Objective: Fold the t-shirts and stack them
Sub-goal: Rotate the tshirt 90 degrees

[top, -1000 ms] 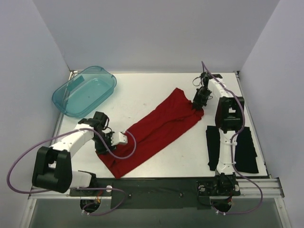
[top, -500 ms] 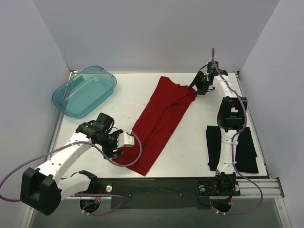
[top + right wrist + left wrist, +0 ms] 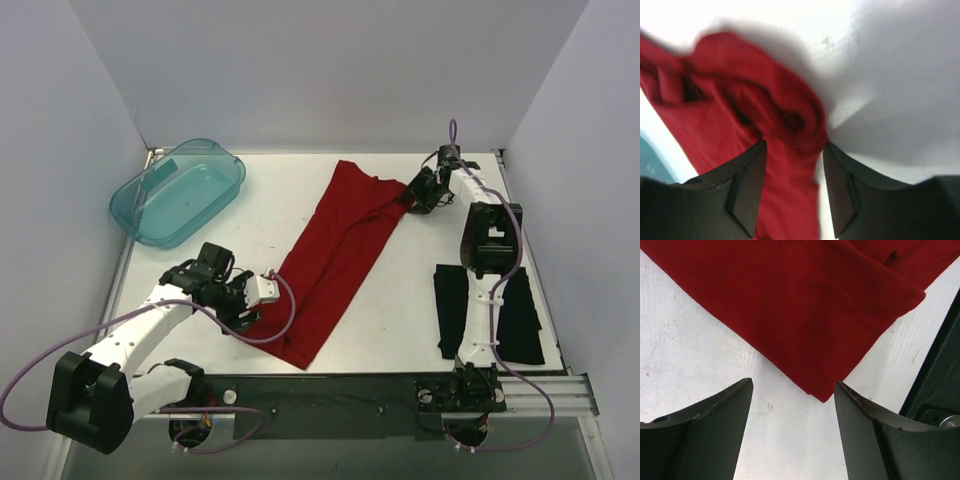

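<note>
The red t-shirt point(image 3: 335, 250) lies stretched out in a long diagonal band from the table's back middle to its front. My left gripper point(image 3: 245, 318) is open at the shirt's near-left corner; in the left wrist view point(image 3: 792, 384) that corner point(image 3: 822, 395) lies on the table between the spread fingers. My right gripper point(image 3: 420, 192) is at the shirt's far-right corner, low over the table. In the blurred right wrist view point(image 3: 794, 144) its fingers stand apart with bunched red cloth point(image 3: 790, 120) between them. The black t-shirt point(image 3: 450, 310) lies under the right arm at the front right.
A translucent teal tub point(image 3: 178, 190) stands at the back left corner. White walls close in the table on three sides. The black front rail point(image 3: 330, 395) runs along the near edge, and also shows in the left wrist view point(image 3: 940, 370).
The shirt swung from a wide diagonal into a narrower, more upright band as the right gripper carried its corner back. Both grippers have since opened; the left one sits just off the near corner.
</note>
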{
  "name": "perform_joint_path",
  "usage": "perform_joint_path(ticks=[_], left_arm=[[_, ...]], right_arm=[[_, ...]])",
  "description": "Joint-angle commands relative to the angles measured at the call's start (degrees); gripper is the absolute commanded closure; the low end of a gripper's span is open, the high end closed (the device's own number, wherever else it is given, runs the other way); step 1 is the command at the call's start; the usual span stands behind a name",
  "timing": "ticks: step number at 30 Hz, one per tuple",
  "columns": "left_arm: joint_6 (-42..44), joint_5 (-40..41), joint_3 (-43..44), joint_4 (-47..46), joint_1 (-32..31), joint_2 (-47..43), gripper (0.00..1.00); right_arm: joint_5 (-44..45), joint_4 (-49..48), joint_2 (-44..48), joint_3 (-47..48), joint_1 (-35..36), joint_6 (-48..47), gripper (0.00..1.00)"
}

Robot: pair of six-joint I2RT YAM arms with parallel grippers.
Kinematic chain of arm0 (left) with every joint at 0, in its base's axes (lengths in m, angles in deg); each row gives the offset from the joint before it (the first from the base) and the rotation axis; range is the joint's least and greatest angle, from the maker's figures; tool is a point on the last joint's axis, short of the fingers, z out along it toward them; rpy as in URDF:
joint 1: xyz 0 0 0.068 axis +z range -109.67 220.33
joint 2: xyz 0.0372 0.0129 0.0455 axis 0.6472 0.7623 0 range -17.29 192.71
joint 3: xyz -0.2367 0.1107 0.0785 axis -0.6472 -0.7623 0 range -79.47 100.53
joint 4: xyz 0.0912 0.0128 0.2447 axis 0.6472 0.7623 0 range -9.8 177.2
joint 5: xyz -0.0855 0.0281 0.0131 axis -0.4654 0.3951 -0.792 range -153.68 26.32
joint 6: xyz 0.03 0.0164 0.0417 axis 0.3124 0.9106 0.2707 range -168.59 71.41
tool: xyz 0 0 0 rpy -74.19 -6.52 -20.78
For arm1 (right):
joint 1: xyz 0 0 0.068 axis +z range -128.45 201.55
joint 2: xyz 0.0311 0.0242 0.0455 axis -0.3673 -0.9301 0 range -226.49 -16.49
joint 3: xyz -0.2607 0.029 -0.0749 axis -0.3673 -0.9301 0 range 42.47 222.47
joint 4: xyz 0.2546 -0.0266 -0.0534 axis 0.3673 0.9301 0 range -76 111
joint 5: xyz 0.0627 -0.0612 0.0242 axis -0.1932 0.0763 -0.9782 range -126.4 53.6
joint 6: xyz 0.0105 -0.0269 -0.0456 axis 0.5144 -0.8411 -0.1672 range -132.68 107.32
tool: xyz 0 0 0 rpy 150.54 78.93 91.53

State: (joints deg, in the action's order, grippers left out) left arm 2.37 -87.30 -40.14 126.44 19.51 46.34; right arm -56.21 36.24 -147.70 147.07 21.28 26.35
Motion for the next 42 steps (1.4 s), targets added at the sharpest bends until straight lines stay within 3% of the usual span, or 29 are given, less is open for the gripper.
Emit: perform_joint_path(ticks=[1,3,4,7,10,12,13,15,17,20,24,25,28,31,34,36,42], left_arm=[[0.4,-3.9,-2.6,-2.6,0.4,-2.8,0.24],[2.0,-5.2,-4.3,-3.1,0.3,-5.1,0.24],[2.7,-5.2,-5.7,-3.7,0.3,-6.8,0.24],[3.9,-8.0,-7.8,-6.1,0.2,-10.8,0.23],[6.9,-10.7,-10.1,-8.7,-0.4,-12.2,0.23],[6.8,-10.9,-10.8,-11.2,-1.4,-11.9,0.23],[6.6,-10.8,-10.8,-12.0,-2.0,-10.9,0.23],[7.0,-10.8,-10.1,-13.2,-2.9,-9.1,0.23],[7.9,-10.9,-9.5,-14.6,-3.3,-7.2,0.23],[10.6,-12.2,-9.0,-16.1,-3.7,-4.8,0.22],[16.5,-13.7,-8.4,-15.4,-4.2,-1.1,0.22],[18.7,-13.9,-8.6,-15.2,-4.3,-0.7,0.22],[21.1,-14.0,-9.1,-16.7,-5.0,0.2,0.22],[20.4,-14.5,-9.6,-19.2,-5.5,-0.1,0.22],[20.5,-15.1,-10.8,-20.0,-5.6,-1.1,0.22],[20.5,-15.7,-11.8,-20.5,-5.7,-2.1,0.22],[21.3,-16.2,-15.2,-21.4,-6.1,-5.0,0.23]], right_arm=[[-5.1,1.8,-8.3,10.4,0.4,5.2,0.61],[-7.8,1.4,-13.1,17.5,0.4,7.8,0.81],[-9.1,0.9,-15.9,20.4,0.4,8.6,0.98],[-12.3,-4.4,-22.0,32.0,-1.0,15.5,1.0],[-11.8,-18.0,-25.8,36.9,-1.7,24.3,1.0],[-10.4,-25.4,-25.7,37.4,-1.5,26.8,0.81],[-9.9,-25.8,-24.6,37.4,-1.6,25.9,0.56],[-10.5,-24.4,-20.8,35.0,-1.6,22.2,0.35],[-8.6,-17.5,-13.9,27.6,-2.0,16.5,0.22],[-2.8,-9.3,-2.1,12.9,-2.5,6.9,0.15],[5.6,3.4,15.6,-5.8,0.0,-1.4,0.13],[6.7,6.7,21.6,-12.9,3.7,-3.0,0.13],[4.6,10.8,33.7,-26.6,9.1,-5.6,0.19],[1.1,13.4,40.8,-42.8,17.4,-1.3,0.23],[0.4,12.1,46.0,-51.8,25.0,5.2,0.25],[-1.4,4.4,46.5,-56.2,30.5,10.5,0.26],[-8.7,-10.3,39.7,-60.9,36.3,17.2,0.35]])
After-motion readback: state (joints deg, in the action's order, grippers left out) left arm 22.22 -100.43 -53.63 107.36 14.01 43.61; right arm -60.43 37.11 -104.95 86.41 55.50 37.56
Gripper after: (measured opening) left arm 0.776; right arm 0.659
